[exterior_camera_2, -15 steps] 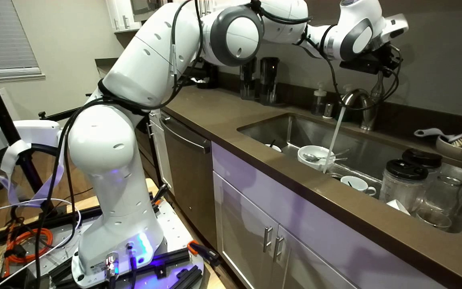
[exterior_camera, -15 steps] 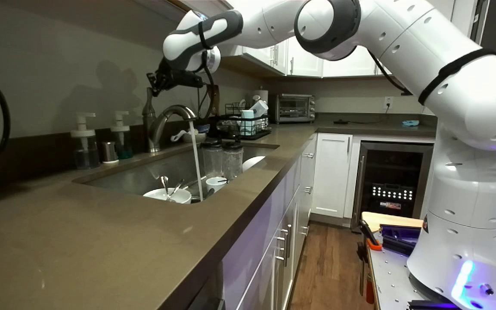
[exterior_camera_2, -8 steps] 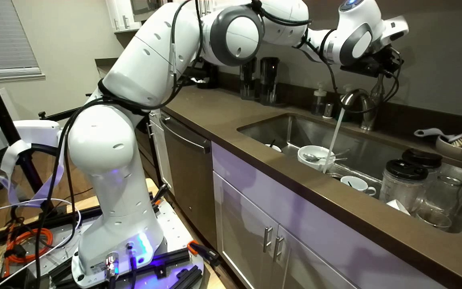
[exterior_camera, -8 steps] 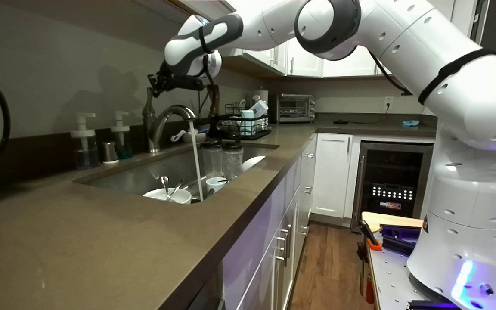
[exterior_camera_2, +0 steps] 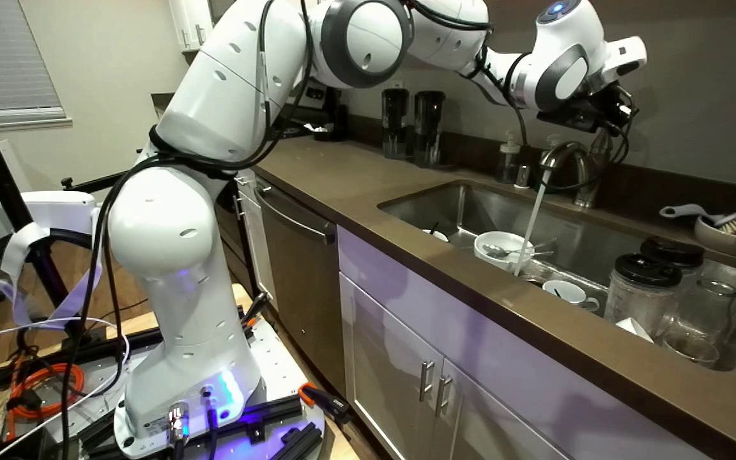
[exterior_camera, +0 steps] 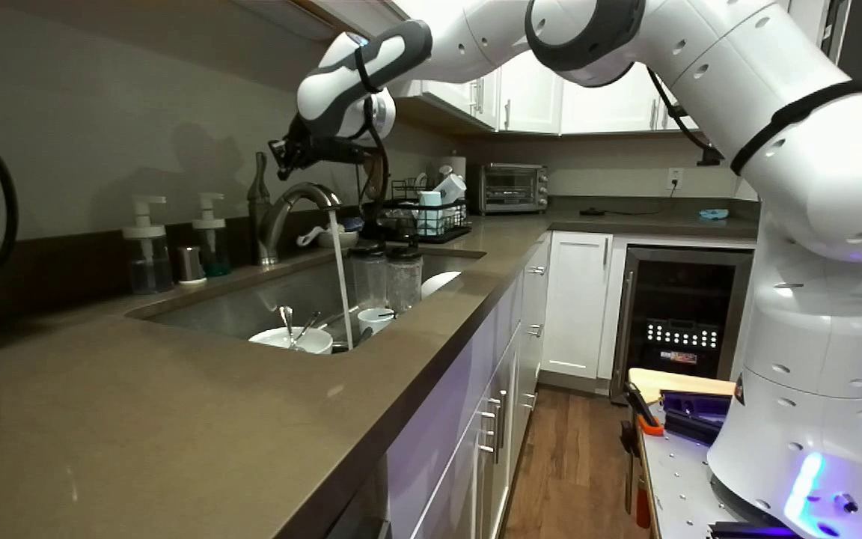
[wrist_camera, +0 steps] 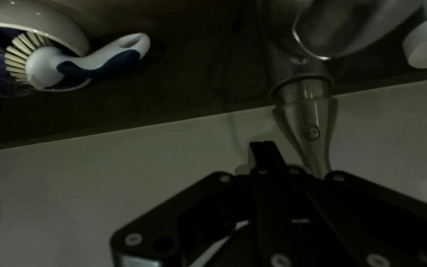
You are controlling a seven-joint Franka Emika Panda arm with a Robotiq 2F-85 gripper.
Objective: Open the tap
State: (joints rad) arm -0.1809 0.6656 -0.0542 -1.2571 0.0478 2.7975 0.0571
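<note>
Evidently the tap [exterior_camera: 275, 224] can be taken as open, since a stream [exterior_camera: 340, 277] of water is seen falling from its spout [exterior_camera: 304, 192] into the sink [exterior_camera_2: 502, 214]. It is mounted on the tabletop [exterior_camera: 176, 404] along the sink's back edge, its upright handle [wrist_camera: 314, 144] set behind the spout. The gripper [wrist_camera: 262, 144] is held just beside that handle, fingertips brought together with nothing caught between them; in an exterior view a small gap is shown.

With the goal apparently met, most risk is judged to lie in the retreat. Were the gripper swung against the handle, the flow could be cut off by accident. Were it lowered instead, the arched spout, seen below it, could be struck. A looped cable [exterior_camera: 384, 166] is carried beside the gripper, and in an exterior view the tap seems to be overlapped by it; whether it is passed around or only in front cannot be made out, so the spout might be snagged by a hasty pull.

Further down, the stream is directed beside a bowl [exterior_camera: 315, 344] and near a mug [exterior_camera_2: 575, 295], its landing point hidden by the tabletop's edge. Splashing could be caused if a curved surface were hit, and water could be backed up if the drain, which is not shown, were blocked.
</note>
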